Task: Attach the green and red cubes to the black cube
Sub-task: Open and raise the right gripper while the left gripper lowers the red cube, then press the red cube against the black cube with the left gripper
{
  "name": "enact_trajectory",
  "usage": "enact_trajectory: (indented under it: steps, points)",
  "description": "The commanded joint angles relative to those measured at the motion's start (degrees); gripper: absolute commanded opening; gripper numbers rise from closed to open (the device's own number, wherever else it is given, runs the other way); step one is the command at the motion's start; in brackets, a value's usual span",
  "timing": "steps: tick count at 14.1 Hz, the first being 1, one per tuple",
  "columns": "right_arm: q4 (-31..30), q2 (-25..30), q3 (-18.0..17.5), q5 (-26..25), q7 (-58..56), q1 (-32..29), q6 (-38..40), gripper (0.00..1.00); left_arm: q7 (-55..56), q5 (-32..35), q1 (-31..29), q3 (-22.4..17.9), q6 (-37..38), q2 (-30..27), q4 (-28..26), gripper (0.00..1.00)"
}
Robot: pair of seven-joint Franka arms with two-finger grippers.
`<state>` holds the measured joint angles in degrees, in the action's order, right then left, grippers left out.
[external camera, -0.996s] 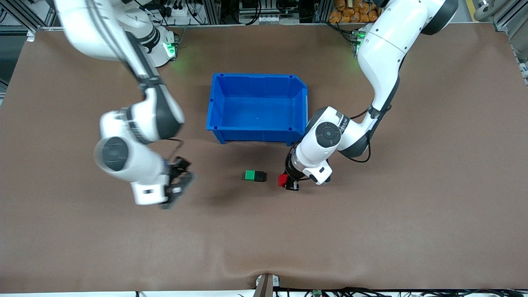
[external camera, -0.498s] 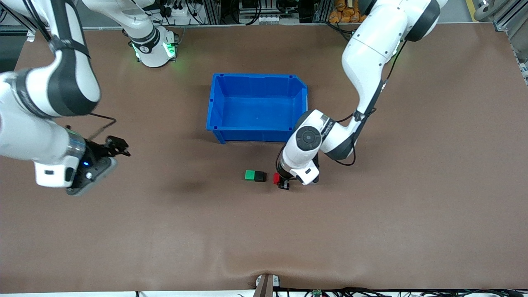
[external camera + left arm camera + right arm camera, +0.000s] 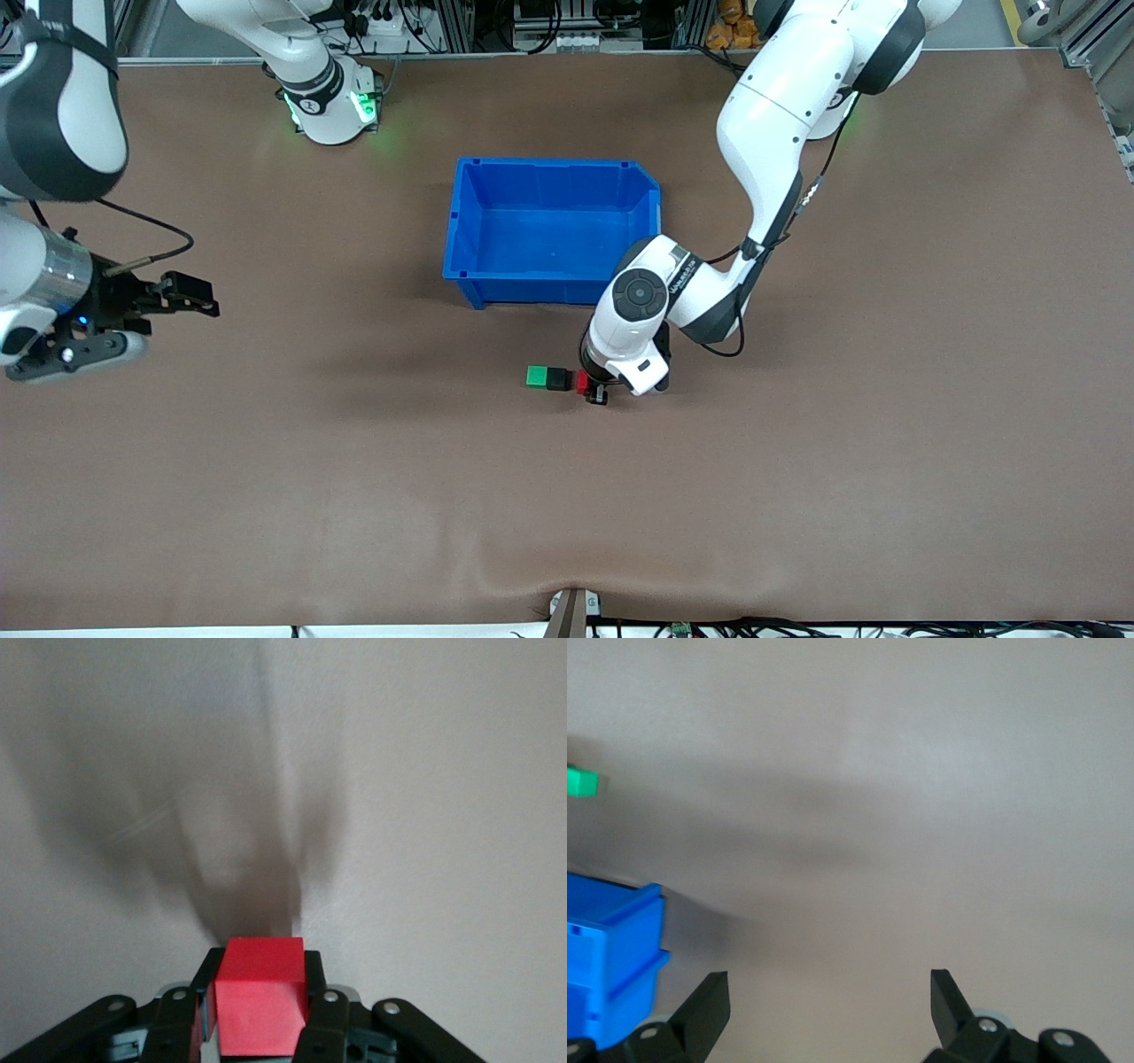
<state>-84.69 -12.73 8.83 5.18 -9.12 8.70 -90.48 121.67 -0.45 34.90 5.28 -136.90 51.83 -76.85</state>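
Red cube (image 3: 260, 994) clamped in left pincer (image 3: 595, 390), just short of black cube (image 3: 557, 379).

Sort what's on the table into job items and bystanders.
Job items: green cube, black cube, red cube held in the left gripper.
Bystanders: blue bin; right gripper, open, moving away at the right arm's end.
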Motion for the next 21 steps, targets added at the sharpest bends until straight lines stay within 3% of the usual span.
enact_trajectory:
  steps: [1,5,7,12,21]
  points:
    - [-7.4,7.53,-0.74,-3.49,5.52,-0.79,0.04,1.0,1.63,-0.34,1.66,-1.23,1.2,2.4,3.9,0.0]
    - [-11.46,13.34,-1.89,-4.74,5.52,-5.53,1.78,1.0,3.22,-0.34,2.81,-2.46,1.46,3.19,4.61,0.0]
    - [-9.28,13.44,-1.8,-4.82,5.6,-5.97,6.0,1.0,3.74,-0.34,2.9,-2.38,1.55,3.46,4.61,0.0]
    - [-7.08,13.52,-4.07,-4.83,5.52,-8.96,8.73,1.0,5.5,-0.34,3.95,-2.38,1.72,3.46,4.52,0.0]
    - [-2.94,13.26,-3.99,-3.6,7.87,-8.61,11.82,1.0,9.72,-0.35,3.95,-2.29,6.12,2.49,4.52,0.0]
